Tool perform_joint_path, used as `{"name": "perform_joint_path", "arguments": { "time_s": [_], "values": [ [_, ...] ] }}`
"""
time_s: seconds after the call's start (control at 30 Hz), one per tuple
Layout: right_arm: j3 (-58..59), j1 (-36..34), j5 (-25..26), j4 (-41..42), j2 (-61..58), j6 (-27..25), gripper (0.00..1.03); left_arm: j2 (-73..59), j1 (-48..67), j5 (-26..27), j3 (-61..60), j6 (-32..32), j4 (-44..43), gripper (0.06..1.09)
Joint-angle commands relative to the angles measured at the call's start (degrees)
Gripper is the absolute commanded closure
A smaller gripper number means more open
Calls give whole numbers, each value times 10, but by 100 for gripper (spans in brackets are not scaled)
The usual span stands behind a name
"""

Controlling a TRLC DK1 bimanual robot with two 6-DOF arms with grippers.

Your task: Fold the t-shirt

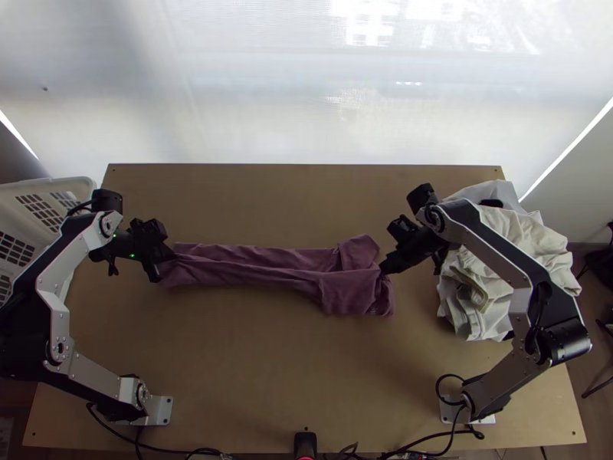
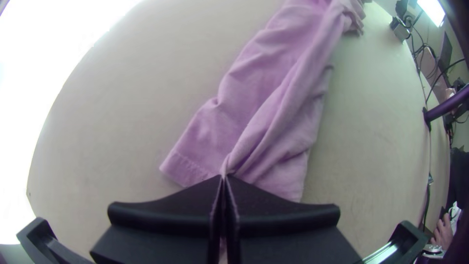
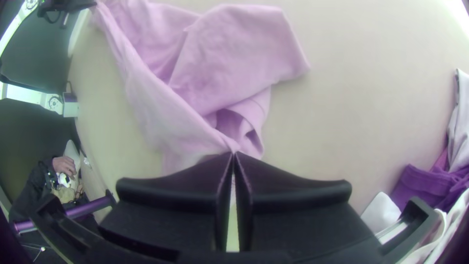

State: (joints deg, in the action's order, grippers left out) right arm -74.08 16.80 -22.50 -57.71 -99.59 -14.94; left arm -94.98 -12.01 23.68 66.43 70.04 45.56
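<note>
The t-shirt (image 1: 260, 264) is laid across the middle of the table as a long, narrow strip, more gathered than neatly folded. At its wider right end, a loose corner is spread on the near side. Beyond this, the raised ridge of cloth is pinched at 2 places. At the left end, the ridge is held by the left gripper (image 2: 224, 177), its fingers pressed together and cloth let out to both sides of the tips. At the wider end, cloth is nipped by the right gripper (image 3: 234, 154), also closed at its tips. The 2 holds are probably set so far apart for the strip to be drawn straight (a sensible idea, given the creases). On the far side, a flap is turned out at an angle; it may be trapped crookedly if the fold is pressed on.

Both arms are mounted at the near edge of the light wooden table (image 1: 245, 383). Farther up, pale clothes (image 1: 548, 245) are heaped at the right and a white slatted basket (image 1: 54, 184) is stood at the left. Past the far edge, daylight is softened by a translucent screen (image 1: 268, 92).
</note>
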Motion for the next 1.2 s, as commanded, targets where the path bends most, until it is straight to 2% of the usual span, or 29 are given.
{"name": "perform_joint_path", "arguments": {
  "time_s": [0.0, 0.03, 0.07, 0.13, 0.17, 0.33, 0.37, 0.4, 0.47, 0.5, 0.67, 0.8, 0.83, 0.87, 0.93, 0.97, 1.03, 1.17],
  "values": [
    [17, -19, 0, 0, 2, -11, 100, 11, 7, -7, -41, 14, -6, 105],
    [20, -18, 0, 5, 1, -10, 100, 18, 13, -9, -55, 16, -14, 104],
    [24, -15, 0, 10, -1, -5, 100, 25, 18, -10, -67, 16, -21, 98],
    [26, -2, 0, 23, -5, 5, 100, 33, 30, -12, -82, 16, -24, 71],
    [29, 4, 0, 29, -5, 8, 97, 37, 35, -14, -88, 16, -29, 62],
    [43, -2, 5, 74, -19, 16, 97, 39, 40, -20, -97, 16, -60, 62],
    [42, -6, 5, 76, -25, 16, 97, 39, 40, -21, -97, 15, -64, 58],
    [42, -9, 5, 78, -29, 16, 97, 41, 40, -22, -97, 11, -71, 47],
    [42, -8, 5, 78, -28, 16, 97, 46, 37, -32, -97, -3, -90, 20],
    [42, -8, 5, 78, -25, 18, 96, 50, 32, -34, -96, -9, -100, 14],
    [38, -10, 9, 83, -6, 29, 93, 59, 3, -36, -91, -9, -117, 11],
    [32, -7, 12, 77, 13, 35, 75, 73, -20, -36, -91, -4, -117, 11],
    [32, -6, 13, 74, 19, 35, 69, 76, -27, -36, -91, -3, -117, 11],
    [31, -4, 21, 70, 26, 36, 57, 81, -33, -36, -91, 2, -115, 11],
    [31, 0, 49, 61, 38, 38, 22, 88, -44, -36, -91, 13, -108, 11],
    [30, 1, 65, 54, 41, 38, 14, 92, -50, -36, -91, 12, -106, 11],
    [29, 2, 75, 45, 51, 38, 7, 101, -58, -35, -91, 11, -98, 11],
    [29, -8, 80, 39, 84, 53, 5, 121, -72, -34, -86, 4, -94, 11]
  ]
}}
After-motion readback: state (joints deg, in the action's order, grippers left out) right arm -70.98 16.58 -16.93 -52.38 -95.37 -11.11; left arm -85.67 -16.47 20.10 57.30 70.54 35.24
